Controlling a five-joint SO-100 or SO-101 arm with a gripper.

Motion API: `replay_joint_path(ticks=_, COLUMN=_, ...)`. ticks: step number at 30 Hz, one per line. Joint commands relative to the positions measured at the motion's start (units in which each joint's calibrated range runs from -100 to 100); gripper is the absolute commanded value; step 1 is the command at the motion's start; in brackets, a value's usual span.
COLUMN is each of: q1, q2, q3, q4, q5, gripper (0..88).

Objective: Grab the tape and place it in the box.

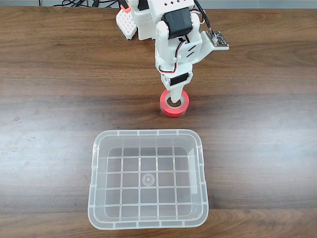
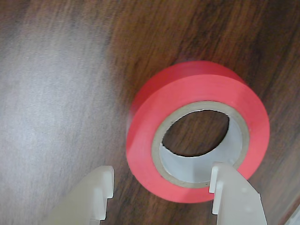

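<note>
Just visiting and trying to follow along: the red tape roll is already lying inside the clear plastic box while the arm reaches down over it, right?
Not quite. The tape lies on the wooden table, outside the box and just beyond its far rim, as the fixed view shows. The arm does reach down over it: in the wrist view the gripper is open, one finger in the roll's hole, the other outside.

One tape [image 1: 174,104], one box [image 1: 147,221], one pincer [image 2: 159,187].
</note>
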Motion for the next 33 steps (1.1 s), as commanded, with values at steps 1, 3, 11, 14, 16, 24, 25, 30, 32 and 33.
replay_joint_path(ticks=1, q1=-0.17, q2=-0.32, q3=2.43, q4=-3.96, q5=1.20, gripper=19.9)
replay_joint_path(ticks=3, q1=-0.02, q2=-0.32, q3=4.62, q4=-6.44, q5=1.78, gripper=19.9)
replay_joint_path(ticks=11, q1=0.20, q2=-0.32, q3=7.42, q4=-8.75, q5=2.78, gripper=9.8)
replay_joint_path(ticks=14, q1=-0.17, q2=-0.24, q3=7.42, q4=-8.75, q5=2.78, gripper=7.1)
replay_joint_path(ticks=16, q1=-0.17, q2=-0.24, q3=7.42, q4=-8.75, q5=2.78, gripper=7.1)
replay_joint_path(ticks=24, q1=0.35, q2=-0.40, q3=7.16, q4=-7.98, q5=2.78, gripper=7.1)
replay_joint_path(ticks=25, q1=0.35, q2=-0.73, q3=7.07, q4=-7.90, q5=2.78, gripper=7.1)
replay_joint_path(ticks=30, q1=0.49, q2=-3.46, q3=2.25, q4=-3.10, q5=2.78, gripper=7.1)
replay_joint_path(ticks=32, q1=0.49, q2=-6.28, q3=-2.31, q4=1.35, q5=2.78, gripper=7.1)
replay_joint_path(ticks=33, q1=0.49, q2=-7.80, q3=-4.50, q4=3.49, q5=2.78, gripper=7.1)
